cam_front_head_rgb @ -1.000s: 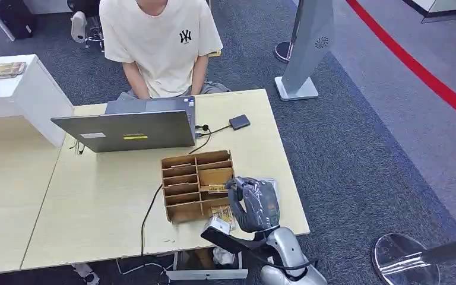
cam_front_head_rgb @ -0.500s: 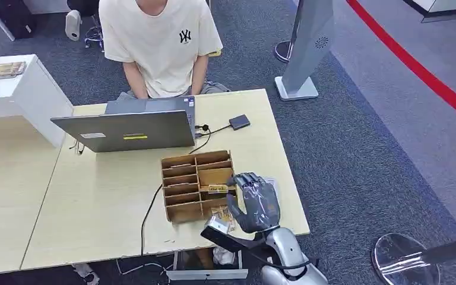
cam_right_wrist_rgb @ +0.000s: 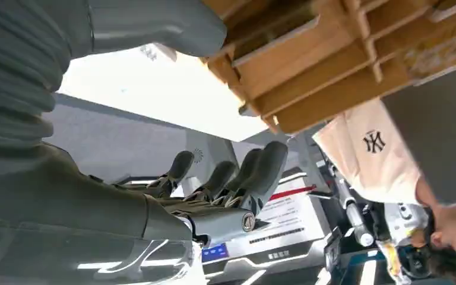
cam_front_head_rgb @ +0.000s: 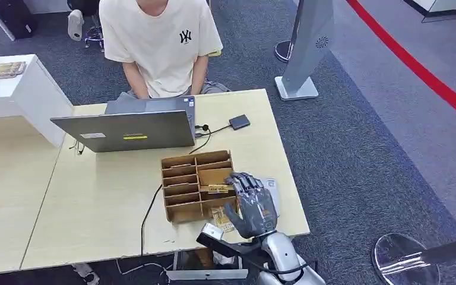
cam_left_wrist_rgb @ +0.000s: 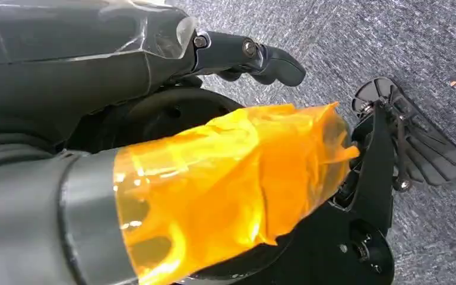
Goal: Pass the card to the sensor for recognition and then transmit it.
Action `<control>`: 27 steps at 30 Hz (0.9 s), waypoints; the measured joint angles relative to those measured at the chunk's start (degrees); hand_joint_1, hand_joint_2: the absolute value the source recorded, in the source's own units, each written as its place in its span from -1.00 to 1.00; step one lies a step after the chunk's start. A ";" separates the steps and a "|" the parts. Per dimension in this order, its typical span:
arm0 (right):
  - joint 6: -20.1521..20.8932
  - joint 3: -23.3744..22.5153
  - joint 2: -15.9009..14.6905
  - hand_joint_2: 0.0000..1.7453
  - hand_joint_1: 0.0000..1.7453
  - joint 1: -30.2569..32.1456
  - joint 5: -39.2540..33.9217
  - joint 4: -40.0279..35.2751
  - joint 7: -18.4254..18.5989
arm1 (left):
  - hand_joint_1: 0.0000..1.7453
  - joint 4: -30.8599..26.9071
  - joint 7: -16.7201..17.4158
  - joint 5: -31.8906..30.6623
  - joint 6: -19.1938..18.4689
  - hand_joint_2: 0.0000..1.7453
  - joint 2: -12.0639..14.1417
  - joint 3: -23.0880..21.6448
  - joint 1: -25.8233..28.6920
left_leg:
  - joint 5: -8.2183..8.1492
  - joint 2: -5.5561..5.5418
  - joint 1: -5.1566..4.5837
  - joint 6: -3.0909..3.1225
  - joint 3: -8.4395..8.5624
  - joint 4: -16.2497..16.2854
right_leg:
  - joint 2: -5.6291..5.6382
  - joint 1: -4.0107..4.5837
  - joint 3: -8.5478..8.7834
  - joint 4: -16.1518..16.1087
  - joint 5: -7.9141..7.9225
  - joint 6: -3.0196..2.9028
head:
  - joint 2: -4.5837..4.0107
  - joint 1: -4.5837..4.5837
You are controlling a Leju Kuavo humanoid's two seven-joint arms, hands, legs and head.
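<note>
We find the right robot hand (cam_front_head_rgb: 251, 203) raised above the tabletop (cam_front_head_rgb: 95, 202), at the near right corner of the wooden organizer (cam_front_head_rgb: 197, 185). Its fingers (cam_right_wrist_rgb: 255, 172) are extended and apart, and we see nothing held in them. We judge this posture to be a reach: spread fingers suit closing on a thin card lying flat.

A yellowish card (cam_front_head_rgb: 222, 217) lies flat on the tabletop just beside the organizer's near edge, partly under the hand. A second card (cam_front_head_rgb: 217, 188) sits in a right-hand compartment of the organizer. We cannot tell which of the two is the task's card.

The small dark sensor (cam_front_head_rgb: 239, 122) lies on the far side of the tabletop, cabled toward the laptop (cam_front_head_rgb: 127, 130), well apart from the hand. A person (cam_front_head_rgb: 160, 41) sits behind the laptop, placed to receive the card after reading.

The left robot hand (cam_left_wrist_rgb: 255, 56) hangs over the carpet; its fingers look curled, with nothing in them.

We judge the task to be at its first step: no card is grasped yet.
</note>
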 joint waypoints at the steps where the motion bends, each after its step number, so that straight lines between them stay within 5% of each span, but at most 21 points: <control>1: 0.09 0.20 0.31 1.00 -0.22 0.29 0.37 0.04 0.13 | -1.00 -0.11 0.11 -0.20 0.02 -1.00 0.00 -0.11 0.02 | 0.00 0.00 0.00 0.00 0.00 0.00 | 0.00 0.00 0.00 0.00 0.00 0.00 | 0.00 0.02; 27: -1.40 0.98 1.84 1.00 -0.24 -5.40 -3.70 7.35 -1.55 | -1.00 -1.05 1.18 -4.13 -1.12 -1.00 0.02 -0.61 0.42 | 0.08 0.02 0.00 0.03 0.02 0.00 | -0.01 0.00 0.02 0.00 0.04 0.02 | 0.00 0.02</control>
